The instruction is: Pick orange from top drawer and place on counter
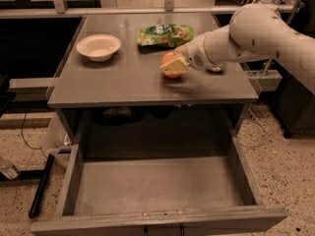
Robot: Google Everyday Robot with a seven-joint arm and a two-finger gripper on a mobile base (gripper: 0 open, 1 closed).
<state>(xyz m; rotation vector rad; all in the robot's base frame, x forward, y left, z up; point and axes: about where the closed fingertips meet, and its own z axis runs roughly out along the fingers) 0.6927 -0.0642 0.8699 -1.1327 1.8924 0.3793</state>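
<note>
The orange (pixel 169 61) sits low over the grey counter (pixel 128 82), right of its middle, and I cannot tell whether it touches the surface. My gripper (pixel 173 66) reaches in from the right on the white arm and is opening at the orange; a pale finger (pixel 177 67) covers its front right side. The top drawer (pixel 157 186) stands pulled out below the counter, and its flat grey bottom holds nothing.
A white bowl (pixel 99 46) stands at the counter's back left. A green snack bag (pixel 164 35) lies at the back, just behind the orange. A metal rail runs behind the counter. A black bar lies on the speckled floor at the left.
</note>
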